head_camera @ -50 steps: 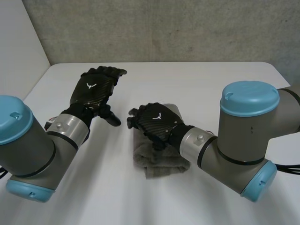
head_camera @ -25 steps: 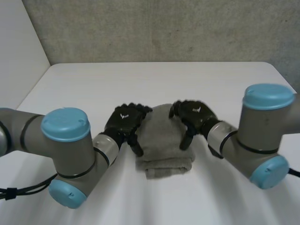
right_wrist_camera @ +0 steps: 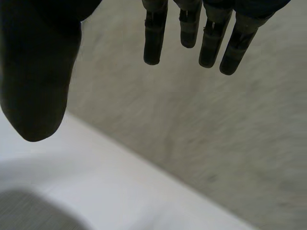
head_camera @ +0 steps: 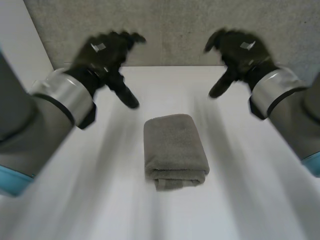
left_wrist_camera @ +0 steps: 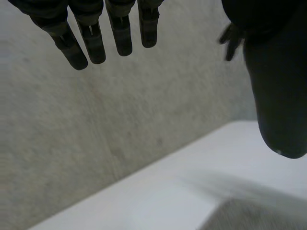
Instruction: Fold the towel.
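- Left hand (head_camera: 102, 55) and right hand (head_camera: 240, 52), at the towel's (head_camera: 175, 150) sides a moment ago, now lifted clear of it, fingers relaxed, empty.
- Towel lies folded on the counter (head_camera: 250, 200); the fold looks finished.

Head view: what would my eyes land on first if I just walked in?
First, the grey towel, folded into a neat thick bundle in the middle of the white table. Next, the two black hands up in the air beyond it, the left hand on one side and the right hand on the other. Both have open fingers, hold nothing and are well clear of the towel.
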`<state>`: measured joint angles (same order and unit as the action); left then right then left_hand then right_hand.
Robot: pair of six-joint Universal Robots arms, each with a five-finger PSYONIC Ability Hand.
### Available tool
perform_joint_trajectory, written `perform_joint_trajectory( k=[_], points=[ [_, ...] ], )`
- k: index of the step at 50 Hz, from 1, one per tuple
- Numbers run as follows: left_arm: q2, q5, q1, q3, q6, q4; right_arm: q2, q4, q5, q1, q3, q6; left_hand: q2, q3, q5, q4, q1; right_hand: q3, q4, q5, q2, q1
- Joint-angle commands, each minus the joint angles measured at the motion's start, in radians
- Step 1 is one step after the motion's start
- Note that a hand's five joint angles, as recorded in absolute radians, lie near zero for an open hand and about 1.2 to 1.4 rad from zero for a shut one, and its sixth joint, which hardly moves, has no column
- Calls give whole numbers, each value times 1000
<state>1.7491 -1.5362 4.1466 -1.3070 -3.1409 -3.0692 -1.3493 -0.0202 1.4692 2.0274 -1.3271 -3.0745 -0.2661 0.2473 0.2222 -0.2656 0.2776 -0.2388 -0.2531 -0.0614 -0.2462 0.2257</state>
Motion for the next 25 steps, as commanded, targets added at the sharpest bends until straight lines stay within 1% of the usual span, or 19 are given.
perform_joint_trajectory(
  k=[1, 2, 3, 4, 5, 11, 25],
  points=[
    [-59, -68, 64, 146, 81, 250, -63, 147, 155, -13, 74, 14, 85, -66, -216, 84, -96, 64, 79, 61, 72, -51],
    [-65, -70, 72, 155, 79, 292, -63, 148, 155, -13, 74, 14, 85, -66, -216, 84, -96, 64, 79, 61, 72, -51],
    [-65, -70, 72, 155, 79, 293, -60, 184, 158, -15, 94, 22, 85, -66, -216, 84, -96, 64, 79, 61, 72, -51],
    [-72, -70, 75, 153, 78, 322, -59, 212, 163, -18, 107, 19, 85, -66, -216, 84, -96, 64, 79, 61, 72, -51],
    [-77, -73, 81, 150, 79, 325, -59, 212, 163, -18, 108, 19, 85, -66, -216, 84, -96, 64, 79, 61, 72, -51],
    [-80, -76, 87, 134, 79, 300, -60, 232, 155, -56, 103, 19, 85, -66, -216, 84, -96, 64, 79, 61, 72, -51],
    [-76, -81, 89, 132, 82, 293, -63, 230, 163, -49, 98, 17, 85, -66, -216, 84, -96, 64, 79, 61, 72, -51]
  ],
)
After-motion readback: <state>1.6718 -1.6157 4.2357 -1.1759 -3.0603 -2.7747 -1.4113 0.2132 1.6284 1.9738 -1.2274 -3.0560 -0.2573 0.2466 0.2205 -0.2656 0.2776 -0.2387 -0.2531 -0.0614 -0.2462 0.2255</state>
